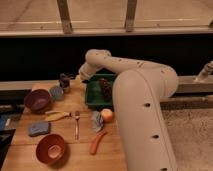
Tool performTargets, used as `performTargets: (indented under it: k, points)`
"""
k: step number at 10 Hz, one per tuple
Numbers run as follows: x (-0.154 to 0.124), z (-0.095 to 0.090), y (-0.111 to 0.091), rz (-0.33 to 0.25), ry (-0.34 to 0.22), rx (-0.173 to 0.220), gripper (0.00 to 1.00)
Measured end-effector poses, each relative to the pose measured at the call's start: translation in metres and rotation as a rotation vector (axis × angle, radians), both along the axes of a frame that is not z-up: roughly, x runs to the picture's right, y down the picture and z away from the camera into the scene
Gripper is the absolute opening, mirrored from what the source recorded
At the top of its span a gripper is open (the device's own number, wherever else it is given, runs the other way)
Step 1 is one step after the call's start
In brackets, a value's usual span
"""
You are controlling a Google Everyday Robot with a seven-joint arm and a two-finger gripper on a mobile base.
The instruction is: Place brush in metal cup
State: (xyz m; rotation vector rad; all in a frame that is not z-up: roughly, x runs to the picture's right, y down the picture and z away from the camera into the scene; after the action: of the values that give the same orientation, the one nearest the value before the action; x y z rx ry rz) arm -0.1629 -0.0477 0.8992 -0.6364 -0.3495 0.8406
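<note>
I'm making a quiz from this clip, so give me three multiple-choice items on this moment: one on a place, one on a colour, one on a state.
1. Where is the gripper?
A. Above the table, near the small dark cup
B. Over the orange bowl
C. Inside the green tray

2. What colour is the nearest bowl?
A. Green
B. Orange-red
C. White

3. How does the fork lie?
A. Standing in a bowl
B. Flat on the table
C. Inside the tray

Answers: 1 A, it hangs near the small dark cup; 2 B, its rim and inside are orange-red; 3 B, it lies on the wooden table, beside the sponge.
</note>
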Motion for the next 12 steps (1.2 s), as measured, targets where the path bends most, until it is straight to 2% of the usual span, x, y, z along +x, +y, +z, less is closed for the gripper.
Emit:
performTargets:
  k: [3, 4, 7, 11, 12]
  points:
    - [-0.001, 0.006, 0.01, 0.004, -0.02, -0.019, 0.01]
    - [-0.002, 0.009, 0.013, 0.002, -0.029, -0.025, 0.05]
    - [-0.015, 0.011, 0.022, -0.012, -0.087, -0.019, 0.35]
    - [-0.025, 0.002, 0.023, -0.055, -0.112, 0.001, 0.74]
    - [-0.026, 0.001, 0.025, -0.061, -0.113, 0.0, 0.75]
